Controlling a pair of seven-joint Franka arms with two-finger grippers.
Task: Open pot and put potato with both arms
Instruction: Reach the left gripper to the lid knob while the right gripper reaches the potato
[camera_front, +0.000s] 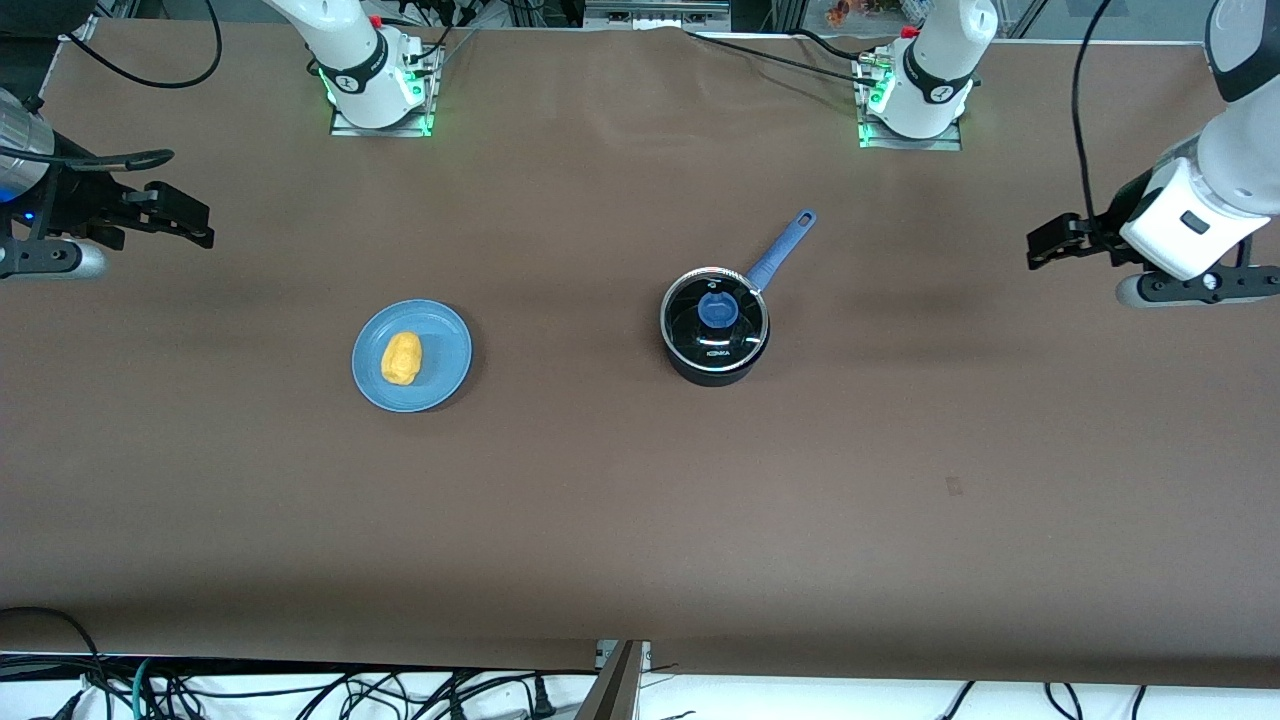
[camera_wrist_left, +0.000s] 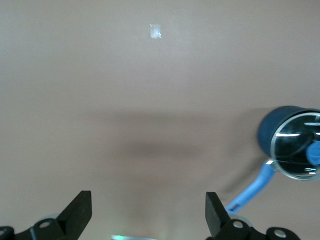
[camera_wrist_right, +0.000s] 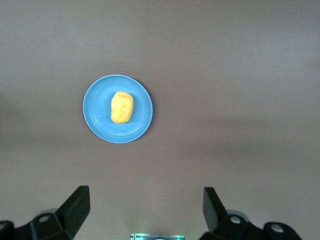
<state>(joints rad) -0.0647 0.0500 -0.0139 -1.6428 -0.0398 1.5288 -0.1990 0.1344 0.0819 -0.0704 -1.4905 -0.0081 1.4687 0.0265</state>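
A flat round blue plate (camera_front: 440, 375) lies on the bench (camera_front: 640, 500), toward the right arm's end. The bench is covered with a plain brown sheet, and a small pale mark (camera_front: 953, 486) shows on it nearer to the front camera, toward the left arm's end. Black cables (camera_front: 300, 690) lie tangled along the white edge below the bench

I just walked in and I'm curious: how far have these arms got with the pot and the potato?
Nothing looks done yet. The lid sits on the pot, and the potato lies on the blue plate. Neither holds anything: the left gripper and right gripper wait open over the table's ends. Lifting the lid and moving the potato remain.
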